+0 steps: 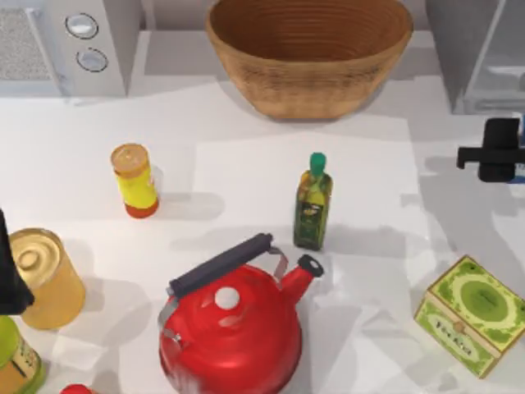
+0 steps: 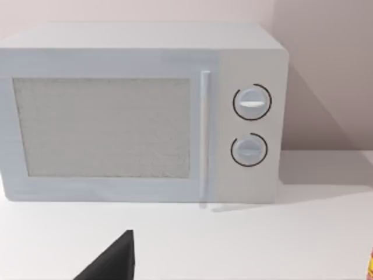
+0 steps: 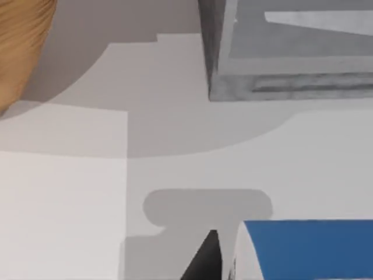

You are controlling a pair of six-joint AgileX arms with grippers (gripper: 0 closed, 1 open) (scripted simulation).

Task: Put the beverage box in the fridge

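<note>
Three views logged. Top view: right gripper (image 1: pixel 500 149) sits at the table's right edge, just in front of the fridge (image 1: pixel 472 49), which stands open at the far right corner; a sliver of blue beside the gripper is the carton (image 1: pixel 519 171). Whether the fingers are closed on it cannot be told. Left arm (image 1: pixel 10 271) is parked at the left edge beside the yellow can (image 1: pixel 45 279). Also on the table: microwave (image 1: pixel 74 41) far left, basket (image 1: pixel 308 49) far centre, yellow jar (image 1: pixel 135 180), oil bottle (image 1: pixel 312 205), red kettle (image 1: pixel 234 320), green box (image 1: pixel 472 316) at near right. Left wrist view: microwave (image 2: pixel 140 111) face-on with door shut and bare table before it; a dark finger tip (image 2: pixel 113 262) shows, its opening cannot be judged. Right wrist view: the carton's blue top (image 3: pixel 306 248) is close under the camera next to one dark finger (image 3: pixel 204 259); contact is not confirmed. The fridge (image 3: pixel 291 52) lies ahead with its pale inside showing, and bare table between. Judgement: carton is likely light, fairly stiff card that dents if squeezed hard and is smooth-sided; best gripped across the flat side walls below the top. Room: path to the fridge looks clear; the fridge's front edge and the nearby table edge are the hazards.
</note>
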